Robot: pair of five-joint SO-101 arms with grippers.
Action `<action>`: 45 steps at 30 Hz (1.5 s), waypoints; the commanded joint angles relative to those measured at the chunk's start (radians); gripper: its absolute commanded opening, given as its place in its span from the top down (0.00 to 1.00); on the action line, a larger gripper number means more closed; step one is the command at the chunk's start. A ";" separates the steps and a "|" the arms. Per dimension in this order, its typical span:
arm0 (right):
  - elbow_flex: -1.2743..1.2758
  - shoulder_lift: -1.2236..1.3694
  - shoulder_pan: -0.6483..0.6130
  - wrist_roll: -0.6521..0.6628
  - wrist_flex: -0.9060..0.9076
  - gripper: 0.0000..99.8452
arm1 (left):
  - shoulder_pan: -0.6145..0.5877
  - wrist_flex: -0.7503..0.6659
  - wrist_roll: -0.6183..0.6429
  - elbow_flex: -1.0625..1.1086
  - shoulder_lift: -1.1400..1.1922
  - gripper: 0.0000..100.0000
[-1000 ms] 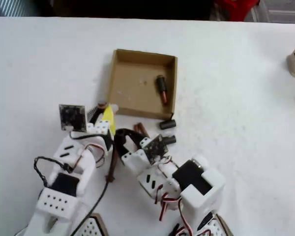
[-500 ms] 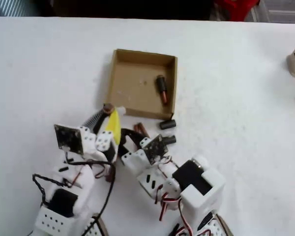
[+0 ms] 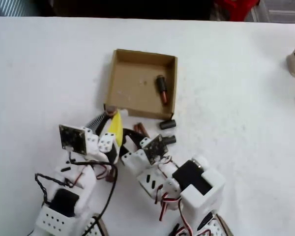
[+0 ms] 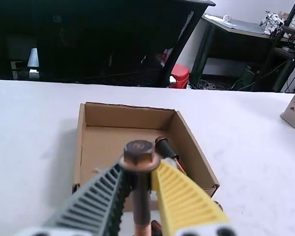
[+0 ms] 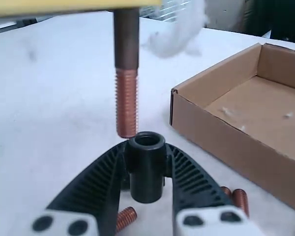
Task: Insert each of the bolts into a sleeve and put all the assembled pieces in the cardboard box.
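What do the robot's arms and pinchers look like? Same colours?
Both arms are chunky white plastic blocks: the left arm carries a looping black cable, the right arm has thin red and white wires. The left gripper has one grey ribbed finger and one yellow. The right gripper has two black ribbed fingers on a white base with round holes.

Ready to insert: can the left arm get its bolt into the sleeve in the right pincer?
Likely yes: the bolt hangs upright with its tip at the open top of the sleeve and nothing between them, though it looks slightly off-centre.
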 commanded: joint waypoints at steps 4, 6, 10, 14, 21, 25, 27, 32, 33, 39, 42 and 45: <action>-0.014 -0.002 0.008 -0.015 -0.004 0.98 | 0.044 0.005 -0.008 -0.002 -0.019 0.98; -0.014 -0.002 0.010 -0.015 -0.005 0.98 | 0.051 0.008 -0.009 -0.002 -0.019 0.98; -0.014 -0.002 0.010 -0.015 -0.005 0.98 | 0.053 0.038 -0.009 -0.002 -0.019 0.98; -0.002 -0.004 0.007 -0.015 -0.007 0.98 | 0.044 0.040 -0.012 -0.002 -0.019 0.98; 0.003 -0.005 0.007 -0.014 -0.007 0.98 | 0.031 0.020 -0.068 -0.002 -0.019 0.98; 0.032 -0.015 -0.013 -0.009 -0.018 0.98 | 0.031 0.020 -0.068 -0.002 -0.019 0.98; 0.052 -0.005 -0.030 -0.008 -0.067 0.98 | 0.031 0.020 -0.063 -0.002 -0.019 0.98; 0.060 -0.005 -0.028 -0.008 -0.079 0.98 | 0.031 0.020 -0.060 -0.002 -0.019 0.98; 0.060 -0.005 -0.030 -0.008 -0.079 0.98 | 0.031 0.020 -0.060 -0.002 -0.019 0.98; 0.061 -0.005 -0.030 -0.008 -0.085 0.98 | 0.033 0.028 -0.060 -0.002 -0.019 0.98; 0.061 -0.005 -0.030 -0.008 -0.085 0.98 | 0.033 0.028 -0.060 -0.002 -0.015 0.98; 0.074 -0.013 -0.030 -0.008 -0.085 0.98 | 0.035 0.038 -0.060 -0.002 -0.015 0.98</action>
